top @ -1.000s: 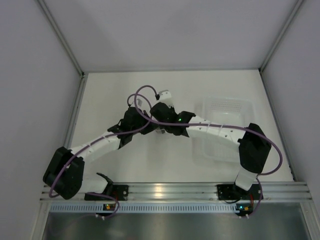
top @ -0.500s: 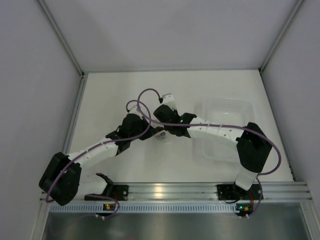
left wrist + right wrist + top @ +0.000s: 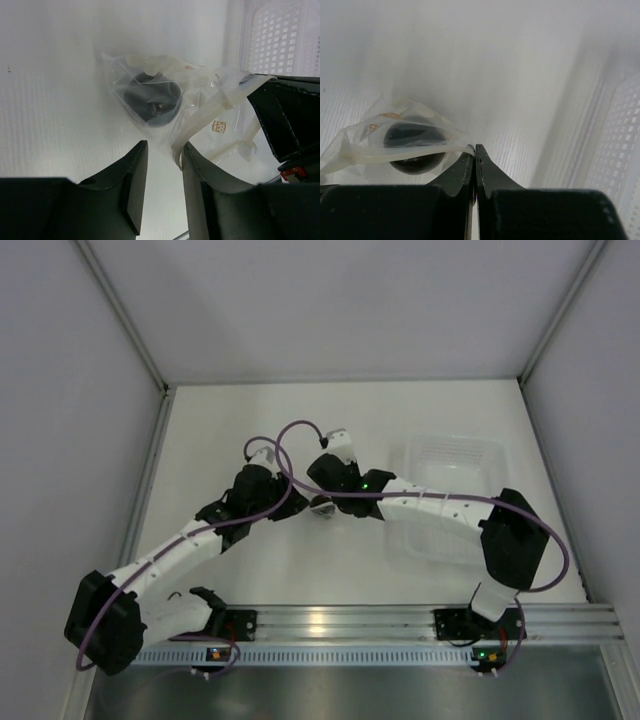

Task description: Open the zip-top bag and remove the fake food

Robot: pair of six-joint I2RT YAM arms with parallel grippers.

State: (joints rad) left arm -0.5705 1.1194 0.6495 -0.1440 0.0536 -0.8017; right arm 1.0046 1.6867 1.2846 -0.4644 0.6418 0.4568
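Note:
The zip-top bag (image 3: 200, 110) is a small clear crinkly bag held just above the white table, with the fake food (image 3: 152, 97), a dark glossy ball, inside it. My right gripper (image 3: 475, 146) is shut on the bag's zip edge (image 3: 410, 152), and the ball (image 3: 415, 145) hangs just left of its tips. My left gripper (image 3: 165, 145) is open. The zip strip (image 3: 200, 120) lies against the inner side of its right finger (image 3: 200, 175) and is not pinched. In the top view both grippers meet at the bag (image 3: 322, 507) at the table's middle.
A white translucent rectangular tub (image 3: 450, 448) stands right of the bag, partly under my right arm. It also shows in the left wrist view (image 3: 280, 35) and the right wrist view (image 3: 620, 150). Grey walls enclose the table on three sides.
My left arm's elbow has swung down and to the left, and its wrist has shifted slightly left. My right gripper has stayed at the bag with little movement.

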